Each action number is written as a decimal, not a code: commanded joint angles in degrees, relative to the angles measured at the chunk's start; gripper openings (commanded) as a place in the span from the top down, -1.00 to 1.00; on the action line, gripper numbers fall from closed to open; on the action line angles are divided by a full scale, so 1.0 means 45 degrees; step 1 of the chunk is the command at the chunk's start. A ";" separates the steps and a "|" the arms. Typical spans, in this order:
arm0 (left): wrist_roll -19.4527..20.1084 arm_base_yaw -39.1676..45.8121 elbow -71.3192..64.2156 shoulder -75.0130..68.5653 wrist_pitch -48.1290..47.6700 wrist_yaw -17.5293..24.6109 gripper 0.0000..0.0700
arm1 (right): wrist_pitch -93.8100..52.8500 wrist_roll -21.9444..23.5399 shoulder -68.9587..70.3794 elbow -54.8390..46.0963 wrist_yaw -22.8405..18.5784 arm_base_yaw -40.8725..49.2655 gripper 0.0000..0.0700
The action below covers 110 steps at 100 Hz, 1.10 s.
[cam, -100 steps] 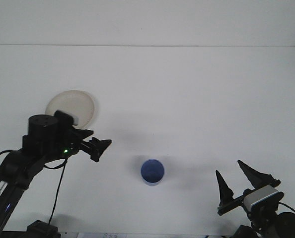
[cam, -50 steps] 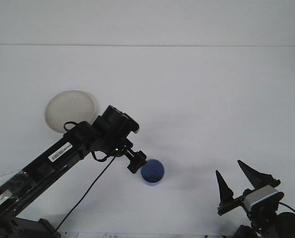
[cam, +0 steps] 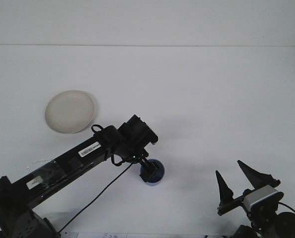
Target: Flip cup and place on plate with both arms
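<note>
Your left gripper dips into the blue cup near the table's front edge; its finger state cannot be told. Right gripper waits, spread wide. The cup stands upright, mouth up, likely light and stiff: take the rim. The plate sits well apart.

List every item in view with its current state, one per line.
blue cup: on the table, left tool over it.
plate: bare, far left, untouched.
left tool: down at the cup, grip hidden.
right tool: open, idle at the near right.
</note>
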 commanded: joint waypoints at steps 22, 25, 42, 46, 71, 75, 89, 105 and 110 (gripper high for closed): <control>0.0359 -0.0233 0.0287 0.1200 0.0112 -0.0296 -0.64 | 0.0083 -0.0010 0.0044 0.0068 0.0010 0.0083 -0.42; 0.0379 -0.0233 0.0287 0.1253 0.0107 -0.0325 -0.58 | 0.0083 -0.0010 0.0044 0.0068 0.0010 0.0083 -0.42; 0.0403 -0.0243 0.0287 0.1297 0.0107 -0.0321 0.42 | 0.0083 -0.0010 0.0044 0.0068 0.0010 0.0083 -0.42; 0.0403 -0.0243 0.0287 0.1297 0.0092 -0.0321 0.55 | 0.0083 -0.0010 0.0044 0.0068 0.0015 0.0083 -0.42; 0.0476 -0.0306 0.0287 0.1292 0.0024 -0.0325 0.99 | 0.0087 -0.0010 0.0044 0.0068 0.0010 0.0083 -0.42; 0.0476 -0.0306 0.0287 0.1292 0.0000 -0.0359 0.99 | 0.0087 -0.0005 0.0044 0.0068 0.0015 0.0083 -0.42; 0.0476 -0.0301 0.0364 0.1287 -0.0393 -0.0631 0.98 | 0.0087 -0.0005 0.0044 0.0068 0.0015 0.0083 -0.42; 0.0767 -0.0049 0.0792 0.1035 -0.1258 -0.1200 0.99 | 0.0092 -0.0005 0.0044 0.0068 0.0015 0.0083 -0.42; 0.0860 0.0131 0.0942 0.0792 -0.1438 -0.1389 0.98 | 0.0092 -0.0005 0.0044 0.0068 0.0015 0.0083 -0.42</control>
